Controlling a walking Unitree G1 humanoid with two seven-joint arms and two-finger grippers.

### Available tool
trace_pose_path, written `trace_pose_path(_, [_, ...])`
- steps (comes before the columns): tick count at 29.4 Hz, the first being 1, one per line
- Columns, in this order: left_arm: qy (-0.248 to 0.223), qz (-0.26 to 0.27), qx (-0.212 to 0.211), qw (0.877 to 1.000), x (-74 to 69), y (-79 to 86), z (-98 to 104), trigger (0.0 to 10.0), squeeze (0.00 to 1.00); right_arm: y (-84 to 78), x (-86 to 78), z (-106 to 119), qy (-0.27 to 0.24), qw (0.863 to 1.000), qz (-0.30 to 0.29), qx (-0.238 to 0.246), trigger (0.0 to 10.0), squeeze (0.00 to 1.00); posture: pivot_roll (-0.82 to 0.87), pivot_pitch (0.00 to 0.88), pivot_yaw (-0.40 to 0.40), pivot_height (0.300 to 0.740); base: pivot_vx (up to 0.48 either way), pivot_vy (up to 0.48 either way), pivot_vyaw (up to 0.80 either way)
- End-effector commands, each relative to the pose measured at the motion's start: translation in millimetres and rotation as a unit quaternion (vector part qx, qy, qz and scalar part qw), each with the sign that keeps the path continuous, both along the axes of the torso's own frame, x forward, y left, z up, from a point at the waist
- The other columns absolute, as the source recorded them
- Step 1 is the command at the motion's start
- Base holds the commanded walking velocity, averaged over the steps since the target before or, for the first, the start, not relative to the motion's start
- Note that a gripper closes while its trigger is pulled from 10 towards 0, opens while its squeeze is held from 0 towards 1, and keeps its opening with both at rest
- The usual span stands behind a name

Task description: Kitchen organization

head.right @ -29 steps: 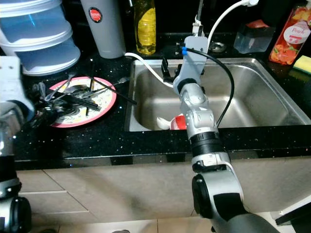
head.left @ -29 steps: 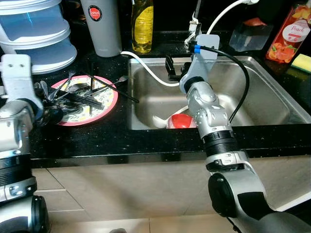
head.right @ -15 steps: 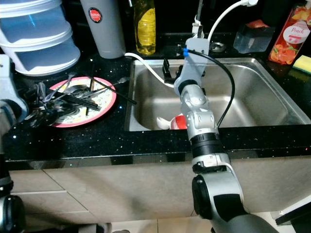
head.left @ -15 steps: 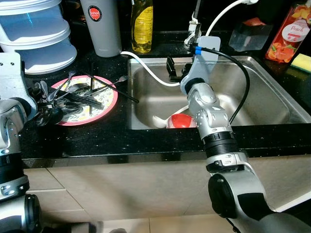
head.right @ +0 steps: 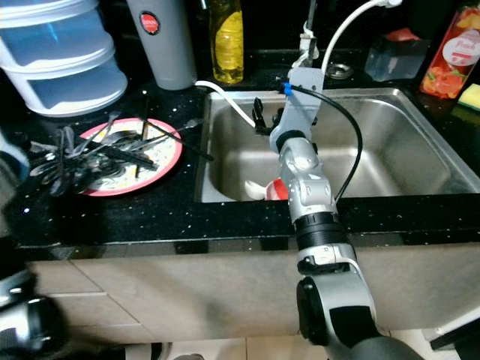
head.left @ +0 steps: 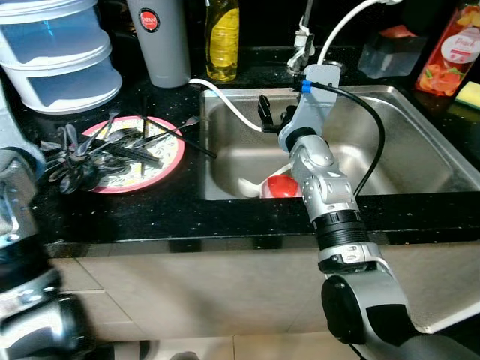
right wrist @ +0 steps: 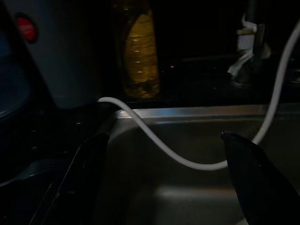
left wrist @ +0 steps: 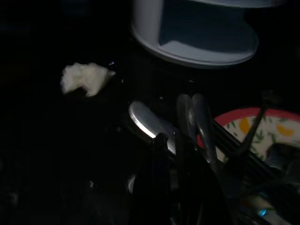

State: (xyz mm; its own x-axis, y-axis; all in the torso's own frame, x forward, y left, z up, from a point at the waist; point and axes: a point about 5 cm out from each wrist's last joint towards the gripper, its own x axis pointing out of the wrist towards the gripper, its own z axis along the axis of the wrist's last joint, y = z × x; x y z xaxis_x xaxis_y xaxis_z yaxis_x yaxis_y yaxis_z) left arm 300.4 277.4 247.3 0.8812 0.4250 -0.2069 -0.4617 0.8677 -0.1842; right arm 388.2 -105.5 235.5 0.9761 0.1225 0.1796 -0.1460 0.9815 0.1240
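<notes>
Your right gripper (right wrist: 164, 187) hangs over the sink (head.left: 420, 161) near its back left corner, fingers (right wrist: 82, 173) spread wide and holding nothing; between them you see the white hose (right wrist: 154, 140) that curves from the worktop (head.left: 150, 217) over the sink's back rim into the basin. On the sink floor, close to the front wall and partly hidden by your right arm, lie a red bowl (head.left: 279, 187) and a white spoon (head.left: 247, 187). Your left gripper (left wrist: 180, 187) sits at the left edge of the plate (head.left: 161, 166), raised above the worktop; the view is too dark for you to tell whether its fingers are clenched or released. The plate, pink-rimmed with a patterned face, rests on the worktop left of the sink and carries a loose heap of dark spoons, forks and chopsticks, some overhanging its rim towards the sink. A white crumpled scrap (left wrist: 85, 78) lies on the worktop near the plate. Along the back edge stand stacked containers (head.left: 56, 52), a grey tumbler (head.left: 159, 41) and a yellow bottle (head.left: 223, 39); a carton (head.left: 448, 49) and a sponge (head.left: 469, 94) stand at the back right corner.
</notes>
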Motion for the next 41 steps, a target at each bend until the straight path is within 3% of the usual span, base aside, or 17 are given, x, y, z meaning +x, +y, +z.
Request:
trace_pose_path(1, [-0.003,0.016,-0.020,1.000,-2.8,-5.5,2,10.0,0.00,4.6,0.0,2,-0.007,1.000,0.011,-0.004,10.0,0.00,0.24,0.000,0.046,0.740,0.000,0.000,0.00])
trace_pose_path(2, [0.008,0.021,-0.035,0.999,-4.2,-9.0,-4,10.0,1.00,5.4,0.3,3,-0.007,1.000,0.013,-0.006,10.0,0.00,0.24,0.000,0.046,0.740,0.000,0.000,0.00])
trace_pose_path(5, [0.026,0.033,-0.052,0.998,-6.8,-12.4,-14,10.0,1.00,6.2,0.9,3,-0.007,1.000,0.015,-0.006,10.0,0.00,0.24,0.000,0.046,0.740,0.000,0.000,0.00])
trace_pose_path(10, [0.030,0.070,-0.098,0.992,-6.2,-1.8,-24,10.0,1.00,9.7,1.6,2,-0.003,1.000,0.023,-0.007,10.0,0.00,0.25,0.000,0.024,0.740,0.000,0.000,0.00])
trace_pose_path(11, [0.030,0.074,-0.103,0.991,-5.2,-0.3,-25,10.0,0.38,10.0,1.7,2,-0.003,1.000,0.024,-0.008,10.0,0.00,0.25,0.000,0.024,0.740,0.000,0.000,0.00])
trace_pose_path(12, [0.030,0.074,-0.103,0.991,-5.2,-0.3,-25,10.0,0.38,10.0,1.7,2,-0.003,1.000,0.024,-0.008,10.0,0.00,0.25,0.000,0.024,0.740,0.000,0.000,0.00])
trace_pose_path(13, [0.030,0.080,-0.107,0.991,-3.6,2.7,-26,10.0,0.00,10.6,1.8,1,-0.002,1.000,0.025,-0.008,10.0,0.00,0.25,0.000,0.022,0.740,0.000,0.000,0.00])
trace_pose_path(19, [0.020,0.066,-0.131,0.989,9.4,7.1,-25,10.0,0.00,14.0,2.1,2,-0.003,1.000,0.029,-0.006,10.0,0.00,0.25,0.000,0.019,0.740,0.000,0.000,0.00])
trace_pose_path(25, [0.025,0.061,-0.095,0.993,17.9,8.1,-21,10.0,0.00,13.9,1.4,3,-0.006,1.000,0.029,-0.005,10.0,0.00,0.24,0.000,0.025,0.740,0.000,0.000,0.00])
trace_pose_path(28, [0.027,0.047,-0.093,0.994,21.3,4.7,-22,10.0,0.00,12.6,0.9,3,-0.005,1.000,0.026,-0.005,10.0,0.00,0.23,0.000,0.028,0.740,0.000,0.000,0.00])
trace_pose_path(33, [0.020,0.030,-0.051,0.998,27.6,-2.9,-17,10.0,0.00,10.4,0.1,3,-0.006,1.000,0.023,-0.006,10.0,0.00,0.22,0.000,0.030,0.740,0.000,0.000,0.00])
trace_pose_path(36, [0.026,0.014,-0.080,0.996,32.0,-10.0,-22,10.0,0.00,9.9,0.0,3,-0.006,1.000,0.022,-0.007,10.0,0.00,0.22,0.000,0.030,0.740,0.000,0.000,0.00])
trace_pose_path(41, [0.046,-0.026,-0.066,0.996,37.2,-18.3,-33,10.0,0.00,10.2,0.3,4,-0.006,1.000,0.023,-0.008,10.0,0.00,0.22,0.000,0.027,0.740,0.000,0.000,0.00])
